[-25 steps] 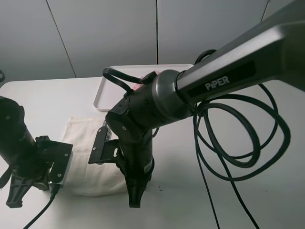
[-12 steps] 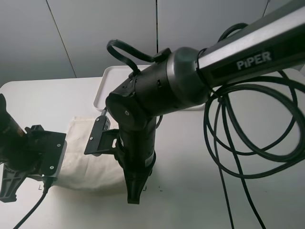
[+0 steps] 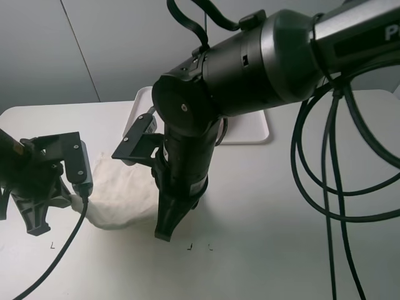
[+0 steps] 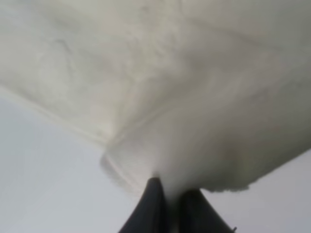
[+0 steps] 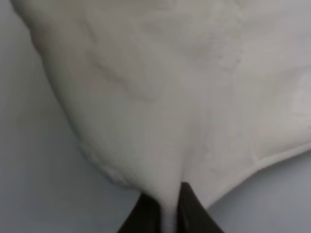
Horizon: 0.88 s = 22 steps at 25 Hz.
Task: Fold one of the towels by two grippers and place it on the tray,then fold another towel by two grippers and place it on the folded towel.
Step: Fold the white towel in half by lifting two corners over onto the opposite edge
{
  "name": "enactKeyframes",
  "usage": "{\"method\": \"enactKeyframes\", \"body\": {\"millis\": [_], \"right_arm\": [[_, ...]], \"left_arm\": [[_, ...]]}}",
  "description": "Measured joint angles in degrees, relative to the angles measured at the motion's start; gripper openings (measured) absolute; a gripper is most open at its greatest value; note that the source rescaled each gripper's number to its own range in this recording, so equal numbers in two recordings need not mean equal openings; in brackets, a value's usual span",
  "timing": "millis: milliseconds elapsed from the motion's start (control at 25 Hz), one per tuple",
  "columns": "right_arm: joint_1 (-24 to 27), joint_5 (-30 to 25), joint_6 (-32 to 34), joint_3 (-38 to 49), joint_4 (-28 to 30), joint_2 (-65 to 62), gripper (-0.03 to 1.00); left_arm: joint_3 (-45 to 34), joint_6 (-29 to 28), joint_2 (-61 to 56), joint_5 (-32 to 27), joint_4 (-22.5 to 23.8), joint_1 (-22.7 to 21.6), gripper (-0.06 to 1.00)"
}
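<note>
1. Cream towel (image 3: 122, 194): terry cloth, bunched and rumpled. It sits on the desk (image 3: 262, 212) between the two arms, on the near side of the tray, not on it. Two of its edges are gathered up into the claws, and the cloth sags in folds between them.
2. Left claw (image 4: 171, 189): closed, its black fingers pinching a gathered edge of the towel. In the wrist view the cloth fans out from the fingertips, with the hem showing as a ridge.
3. Right claw (image 5: 165, 194): closed, gripping a narrow pleat of the same towel between its fingertips. In the high view the arm points steeply down at the towel's right side.
4. Tray (image 3: 265, 134): white, low rim, rounded corners, at the far side of the desk. The right arm hides most of it, so its contents cannot be told.
5. Desk: white surface with small dark marks near the front edge.
6. Cables (image 3: 327, 187): black, hanging in loops from the right arm, over the right side of the desk.
</note>
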<state>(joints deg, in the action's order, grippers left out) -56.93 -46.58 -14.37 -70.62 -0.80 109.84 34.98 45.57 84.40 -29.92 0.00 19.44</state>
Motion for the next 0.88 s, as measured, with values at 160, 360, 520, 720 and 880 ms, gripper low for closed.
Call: {"method": "enactKeyframes", "body": {"millis": [160,360,520,720,880], "right_arm": [[3.01,0.12,5.05,0.0,0.0,-0.23,0.0],[5.63,2.02,9.85,0.0,0.0,-0.36,0.0],[6.41,5.16,11.81,0.0,0.0,-0.48,0.0],[6.41,9.34,13.95,0.0,1.65,-0.35,0.0],[6.41,11.57,18.94,0.0,6.76,1.47,0.0]], "left_arm": [[1.57,-5.92,0.0,2.22,0.0,0.0,0.01],[2.2,-11.32,0.0,6.61,0.0,0.0,0.01],[2.2,-12.1,0.11,8.41,0.0,0.0,0.01],[2.78,-15.76,2.87,9.8,0.0,-0.54,0.01],[4.35,-19.63,5.0,11.22,0.0,-3.13,0.01]]}}
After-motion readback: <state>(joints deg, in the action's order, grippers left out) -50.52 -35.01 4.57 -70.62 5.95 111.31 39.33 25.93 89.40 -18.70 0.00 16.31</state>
